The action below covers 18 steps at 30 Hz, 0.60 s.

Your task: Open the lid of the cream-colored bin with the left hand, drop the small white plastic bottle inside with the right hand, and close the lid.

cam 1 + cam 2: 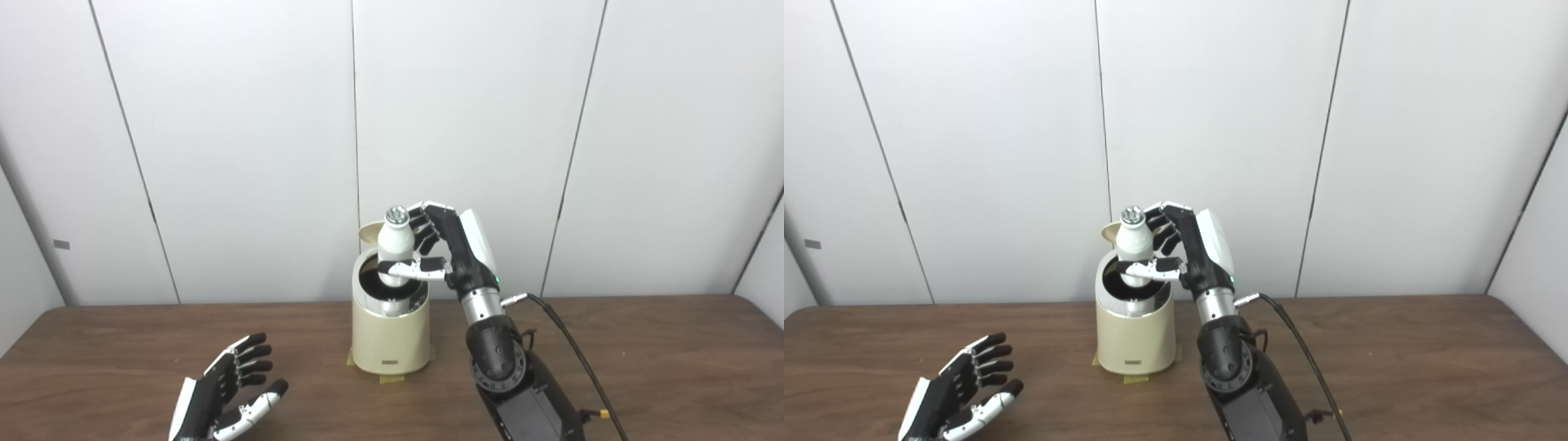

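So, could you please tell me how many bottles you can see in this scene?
1. The small white bottle is upright in the right hand, directly over the open cream bin. The bin's dark interior could hide others.

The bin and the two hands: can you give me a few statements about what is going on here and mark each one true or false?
1. The bin's lid is open. True.
2. The right hand holds the bottle above the opening of the bin. True.
3. The bottle lies on the table beside the bin. False: it is upright in the right hand, over the bin's opening.
4. The left hand is pressing down on the lid. False: it is open, low over the table, apart from the bin.
5. The bin stands on pieces of tape on the table. True.
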{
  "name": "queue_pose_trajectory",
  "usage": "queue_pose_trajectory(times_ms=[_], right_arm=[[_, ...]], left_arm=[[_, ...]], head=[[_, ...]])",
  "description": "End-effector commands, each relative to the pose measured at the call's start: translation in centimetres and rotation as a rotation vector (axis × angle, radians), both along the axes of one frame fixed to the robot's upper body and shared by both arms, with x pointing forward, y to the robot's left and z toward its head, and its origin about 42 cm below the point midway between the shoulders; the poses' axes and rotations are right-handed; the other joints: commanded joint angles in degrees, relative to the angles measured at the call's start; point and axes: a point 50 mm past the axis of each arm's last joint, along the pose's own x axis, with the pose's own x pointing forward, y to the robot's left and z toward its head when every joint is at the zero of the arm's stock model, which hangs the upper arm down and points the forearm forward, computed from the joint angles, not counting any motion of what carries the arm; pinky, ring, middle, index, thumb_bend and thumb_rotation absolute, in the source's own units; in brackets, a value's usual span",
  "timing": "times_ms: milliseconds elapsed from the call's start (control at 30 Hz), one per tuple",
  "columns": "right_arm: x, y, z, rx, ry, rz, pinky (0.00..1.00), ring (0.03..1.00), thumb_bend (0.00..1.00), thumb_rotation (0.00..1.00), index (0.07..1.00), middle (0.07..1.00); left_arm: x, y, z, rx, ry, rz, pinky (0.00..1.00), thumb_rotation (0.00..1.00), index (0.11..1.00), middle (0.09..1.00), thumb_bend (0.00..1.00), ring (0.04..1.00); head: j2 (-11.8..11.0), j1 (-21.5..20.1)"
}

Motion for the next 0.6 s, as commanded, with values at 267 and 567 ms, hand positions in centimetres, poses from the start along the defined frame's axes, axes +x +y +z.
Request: queue_pose_trajectory(times_ms=[267, 567], right_arm=[[0.9, 1.0, 3.4, 0.008, -0.133, 0.040, 0.33, 0.408, 0.52, 0.00, 0.515, 0.501], [0.5, -0.1, 2.9, -0.073, -0.132, 0.028, 0.34, 0.416, 0.52, 0.00, 0.509, 0.489]], left_arm=[[0.2, -0.4, 0.4, 0.006, -0.050, 0.000, 0.68, 0.18, 0.823, 0.769, 0.66, 0.715], [0.0, -0.4, 0.2, 0.004, -0.048, 0.003, 0.68, 0.19, 0.819, 0.777, 0.66, 0.719]], head=[[0.40, 0.02], [0.79, 0.08]])
